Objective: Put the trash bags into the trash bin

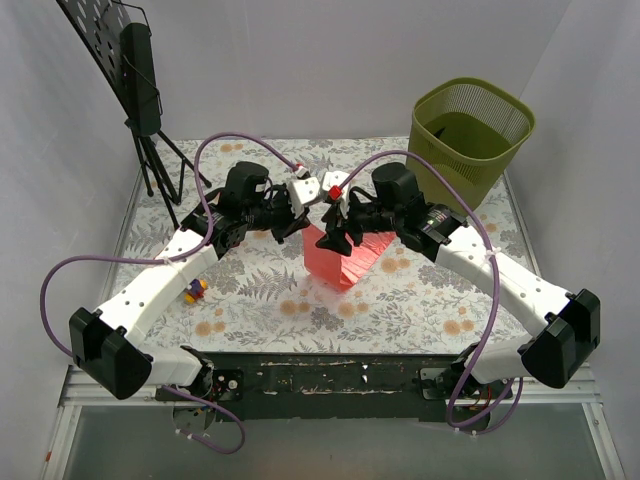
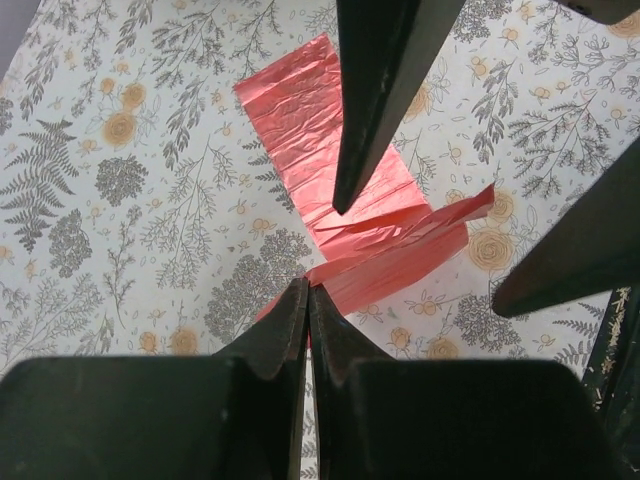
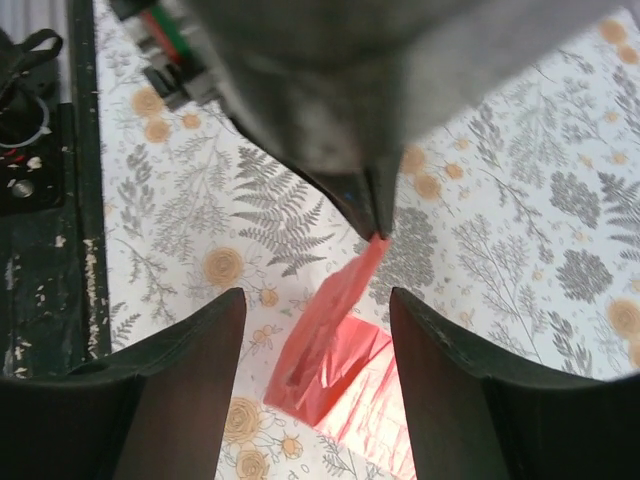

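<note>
The trash bag is a thin, crinkly red plastic sheet, partly unfolded and lifted off the floral cloth in mid-table. My left gripper is shut on one corner of it; in the left wrist view the jaws meet on the red film while the bag trails away below. My right gripper stands open right beside it, its fingers straddling the hanging bag without touching it. The olive-green mesh trash bin stands upright at the far right corner.
A black music stand rises at the far left. A small colourful toy lies beside the left arm. Purple cables loop above both arms. White walls close in the table on three sides.
</note>
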`<act>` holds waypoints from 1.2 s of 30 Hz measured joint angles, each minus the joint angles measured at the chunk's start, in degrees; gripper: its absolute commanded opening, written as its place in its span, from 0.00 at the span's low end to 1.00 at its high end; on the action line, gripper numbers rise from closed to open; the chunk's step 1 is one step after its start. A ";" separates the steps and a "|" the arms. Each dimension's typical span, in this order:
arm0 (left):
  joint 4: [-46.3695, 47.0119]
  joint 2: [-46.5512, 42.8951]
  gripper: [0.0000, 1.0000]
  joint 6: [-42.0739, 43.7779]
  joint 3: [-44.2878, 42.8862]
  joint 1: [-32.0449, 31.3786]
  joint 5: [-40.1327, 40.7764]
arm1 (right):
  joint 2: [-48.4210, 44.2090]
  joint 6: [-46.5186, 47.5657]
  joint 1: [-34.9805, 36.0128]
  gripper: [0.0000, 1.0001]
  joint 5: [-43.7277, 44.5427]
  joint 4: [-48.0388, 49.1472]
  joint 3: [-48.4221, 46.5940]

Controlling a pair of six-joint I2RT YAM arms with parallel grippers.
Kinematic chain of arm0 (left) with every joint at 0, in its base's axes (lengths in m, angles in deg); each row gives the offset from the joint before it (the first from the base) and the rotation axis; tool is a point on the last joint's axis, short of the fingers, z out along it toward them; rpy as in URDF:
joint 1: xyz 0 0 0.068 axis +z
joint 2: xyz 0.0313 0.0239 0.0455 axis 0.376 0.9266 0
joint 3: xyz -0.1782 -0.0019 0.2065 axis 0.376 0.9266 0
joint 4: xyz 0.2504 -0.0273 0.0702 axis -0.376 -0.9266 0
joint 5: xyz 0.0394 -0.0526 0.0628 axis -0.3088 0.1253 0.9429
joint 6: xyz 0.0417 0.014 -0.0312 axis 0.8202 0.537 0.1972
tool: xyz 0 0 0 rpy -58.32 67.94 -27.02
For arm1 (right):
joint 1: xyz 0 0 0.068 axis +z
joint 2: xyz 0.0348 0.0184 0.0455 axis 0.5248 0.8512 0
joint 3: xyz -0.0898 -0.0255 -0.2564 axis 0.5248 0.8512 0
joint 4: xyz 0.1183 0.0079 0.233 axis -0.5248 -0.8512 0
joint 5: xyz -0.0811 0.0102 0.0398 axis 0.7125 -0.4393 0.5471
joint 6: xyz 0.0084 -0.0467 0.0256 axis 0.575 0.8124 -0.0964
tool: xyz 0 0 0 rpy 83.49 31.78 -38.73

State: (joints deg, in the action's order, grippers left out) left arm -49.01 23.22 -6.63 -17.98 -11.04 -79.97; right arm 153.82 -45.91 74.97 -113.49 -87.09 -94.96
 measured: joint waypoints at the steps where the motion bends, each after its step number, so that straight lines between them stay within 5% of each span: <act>1: -0.22 0.00 0.00 -0.35 0.00 0.00 0.28 | 0.02 -0.20 -0.02 0.63 0.76 0.22 0.11; 5: -0.33 0.00 0.00 -1.25 0.00 0.00 0.61 | 0.04 -0.90 -0.07 0.50 4.79 1.44 0.22; 17: -0.59 0.02 0.00 -4.22 -0.31 0.02 1.92 | -1.01 -1.73 -0.11 0.54 7.04 6.27 3.17; 32: 2.47 -0.22 0.00 -10.51 -0.33 0.00 -1.14 | -2.51 -1.64 -0.11 0.44 7.37 6.08 7.85; 36: 2.47 -0.22 0.00 -10.64 -0.33 0.00 -1.92 | -2.47 -1.68 -0.11 0.26 7.69 6.82 7.85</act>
State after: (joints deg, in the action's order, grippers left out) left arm -46.54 23.00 -17.28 -18.31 -11.04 -81.89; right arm 151.35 -47.59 74.86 -105.80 -80.27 -87.11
